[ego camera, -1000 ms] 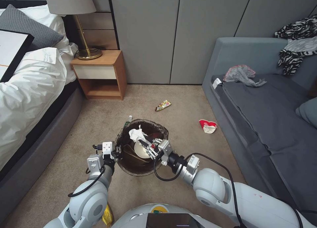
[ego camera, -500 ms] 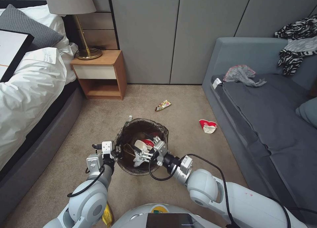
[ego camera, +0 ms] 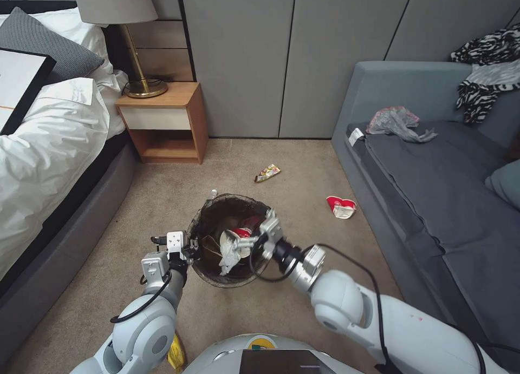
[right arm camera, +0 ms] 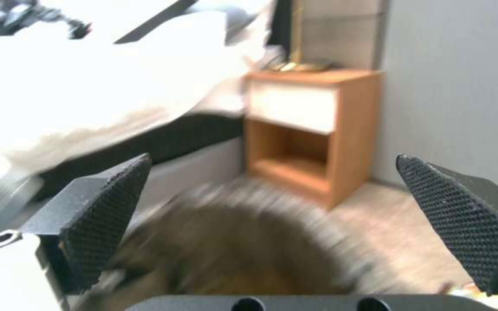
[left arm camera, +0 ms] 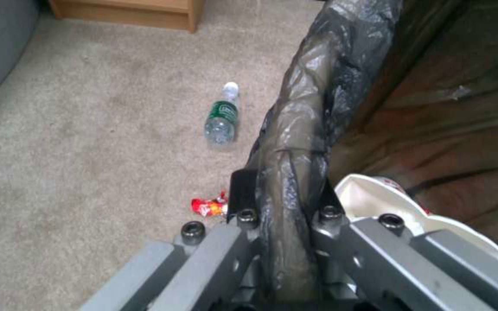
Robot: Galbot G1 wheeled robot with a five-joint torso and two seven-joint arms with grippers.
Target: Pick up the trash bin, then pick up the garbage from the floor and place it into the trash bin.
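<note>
The trash bin (ego camera: 216, 276), with a dark liner, hangs just above the carpet. My left gripper (ego camera: 190, 249) is shut on its near-left rim (left arm camera: 295, 142); the liner is pinched between the fingers (left arm camera: 240, 190). Above the bin's opening my right gripper (ego camera: 250, 240) is open, its black pads (right arm camera: 108, 207) wide apart with nothing between them. Inside the bin lie a crumpled white tissue (ego camera: 227, 257) and a red-and-white cup (ego camera: 238, 234). On the floor lie more garbage: a yellow wrapper (ego camera: 267, 172), a red-and-white cup (ego camera: 340, 207), a plastic bottle (left arm camera: 221, 121) and a small red wrapper (left arm camera: 209, 207).
A bed (ego camera: 49, 146) runs along the left and a wooden nightstand (ego camera: 165, 119) with a lamp stands by the wall. A grey sofa (ego camera: 433, 174) fills the right side. Open carpet lies between them.
My right gripper let go of the white tissue, which dropped into the bin. The gripper is still over the bin's opening. The left gripper kept its hold on the rim.
</note>
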